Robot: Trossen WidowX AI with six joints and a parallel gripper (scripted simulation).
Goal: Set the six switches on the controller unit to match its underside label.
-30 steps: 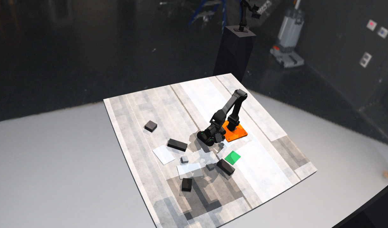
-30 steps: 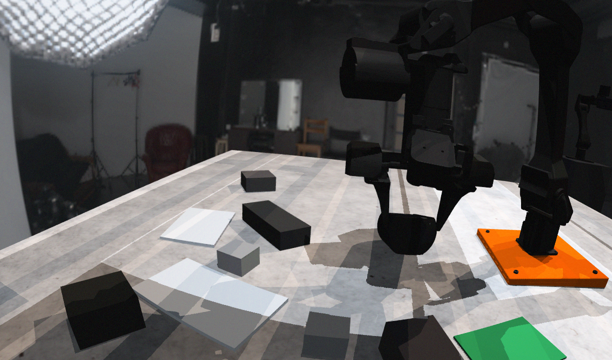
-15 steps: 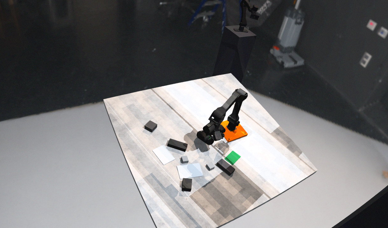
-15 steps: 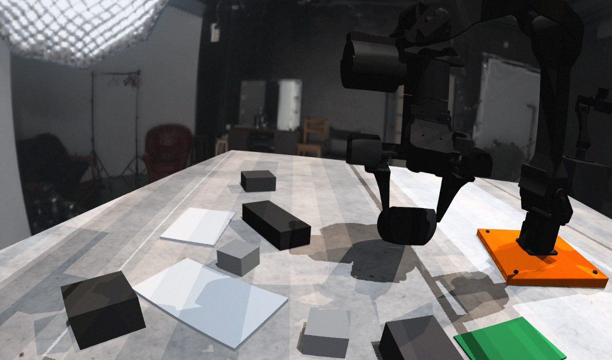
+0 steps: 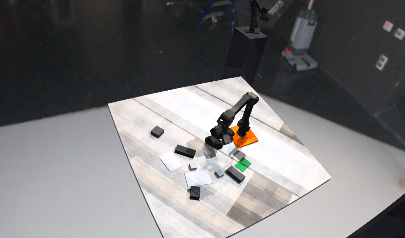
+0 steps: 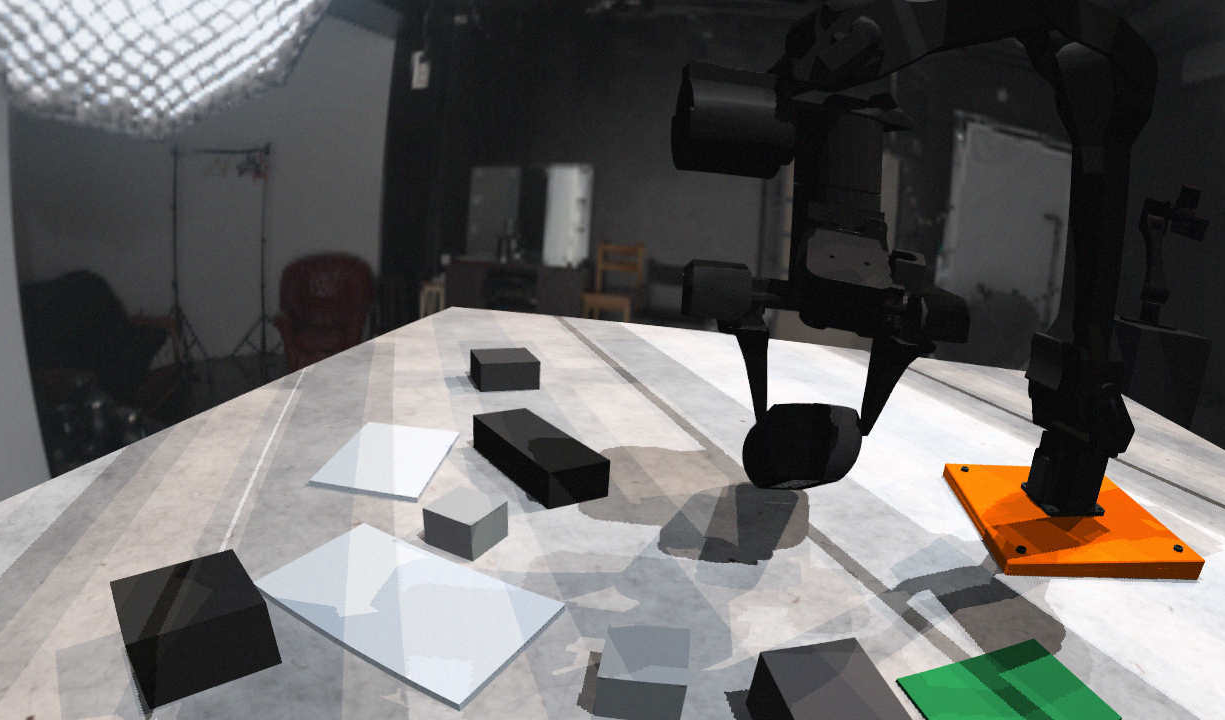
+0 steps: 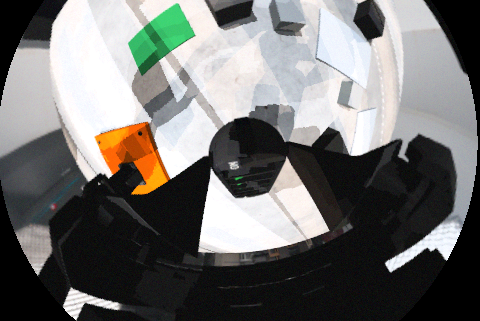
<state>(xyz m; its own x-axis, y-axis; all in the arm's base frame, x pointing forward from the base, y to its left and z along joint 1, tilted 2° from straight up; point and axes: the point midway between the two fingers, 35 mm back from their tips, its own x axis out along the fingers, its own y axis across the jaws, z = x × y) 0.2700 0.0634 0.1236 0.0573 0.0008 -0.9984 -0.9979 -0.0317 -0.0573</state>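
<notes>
With the claw (image 5: 215,141) (image 6: 811,420) (image 7: 247,153), pinching the controller unit (image 5: 213,145) (image 6: 799,452) (image 7: 245,136) between both fingertips and holding it up off the bench (image 5: 174,112) (image 6: 652,358) (image 7: 235,66). So not reaching off sideways for anything, just working right at the tips. Seeing the long axis running crosswise to the line between the fingertips, roughly, and tilting too, so not sitting flat. Can't be sure of the exact angle from here. Probably rolling it about that fingertip line to get at the label, imo.

Reading upside-down white letters, looking like "ON", by the switches in the wrist view, plus a couple of slivers of green. Not making out the numbers or any label squares, so not calling the settings yet. Probably needing a clearer look underneath, then turning base-down before pressing anything. Maybe risking a slip if swinging on those narrow tips, tbh.

Going outward, finding a long black block (image 5: 185,151) (image 6: 540,452) (image 7: 330,141), then a green square (image 5: 242,164) (image 6: 1010,685) (image 7: 162,36) lying flat, and the orange base plate (image 5: 252,138) (image 6: 1162,559) (image 7: 112,148) sitting under the arm. Not spotting brands on any of those.
</notes>
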